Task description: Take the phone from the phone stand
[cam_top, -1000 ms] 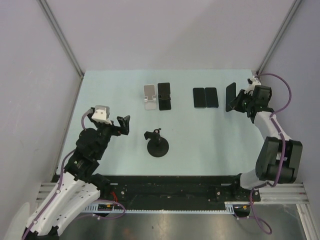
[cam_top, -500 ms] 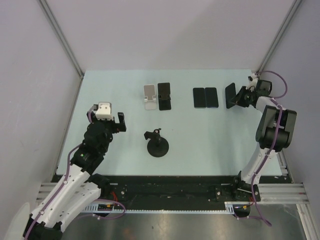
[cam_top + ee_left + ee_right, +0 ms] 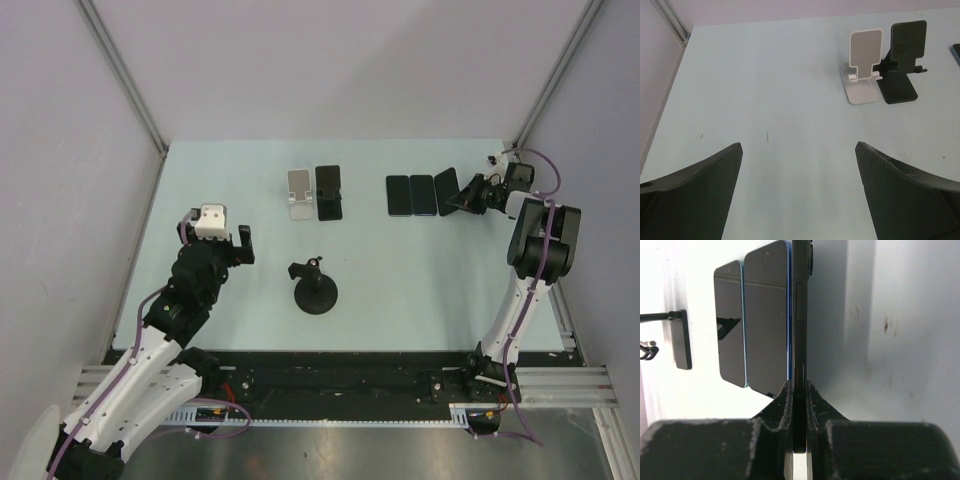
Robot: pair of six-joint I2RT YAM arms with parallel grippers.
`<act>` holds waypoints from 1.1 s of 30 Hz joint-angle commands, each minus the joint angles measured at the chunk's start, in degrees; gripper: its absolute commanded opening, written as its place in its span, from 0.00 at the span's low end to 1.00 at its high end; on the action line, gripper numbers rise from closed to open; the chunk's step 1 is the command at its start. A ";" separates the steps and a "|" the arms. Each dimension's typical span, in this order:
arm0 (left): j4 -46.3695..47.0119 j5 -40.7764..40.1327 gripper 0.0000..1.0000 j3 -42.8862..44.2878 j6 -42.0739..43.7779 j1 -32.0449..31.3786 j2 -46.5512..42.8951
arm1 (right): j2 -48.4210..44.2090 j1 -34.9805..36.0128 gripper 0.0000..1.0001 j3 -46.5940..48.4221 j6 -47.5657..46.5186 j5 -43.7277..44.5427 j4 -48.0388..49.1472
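**Overhead view, upper right.** The right gripper (image 3: 468, 196) pinches a thin, black, slab-shaped phone (image 3: 447, 190) by one short end, with its jaws pressed onto the front and back faces. The right wrist view shows the phone edge-on. It sits on no stand and is tilted, just beside two phones lying flat. Whether its lower edge touches the pale green table (image 3: 400, 270) cannot be told.

**Left of centre.** The left gripper (image 3: 242, 245) has its jaws spread wide and holds nothing.

**Handling (judged).** The phone is a rigid plate of moderate weight. Its glass faces are smooth and likely slippery, and they would crack if it were dropped. The best hold is across the thickness, on the broad faces, clear of the side buttons visible along the edge. Held by one end, the long body can swing in the grip, so a slow, low set-down is advisable.

**Counts.**
- **Phones:** three. One is held, and two blue-edged phones with dark screens lie flat side by side (image 3: 398, 195) (image 3: 423, 195).
- **Stands:** three, all unoccupied.
  - One white folding stand (image 3: 298, 192), upper centre.
  - One black folding stand (image 3: 328, 192), touching or just beside the white one.
  - One black round-based holder with a clamp arm (image 3: 314, 290), centre, well apart from both folding stands.
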 commanded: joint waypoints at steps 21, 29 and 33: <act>2.61 0.08 1.00 -0.58 1.51 -0.72 0.25 | 6.49 -0.73 0.29 13.69 -13.88 5.15 -21.36; 2.69 0.43 1.00 -0.67 1.51 -0.81 0.43 | 4.82 -0.73 0.57 14.22 -15.37 11.46 -22.43; 2.69 0.61 1.00 -0.58 1.51 -0.72 0.51 | 4.47 -0.65 0.57 14.92 -15.03 15.25 -22.25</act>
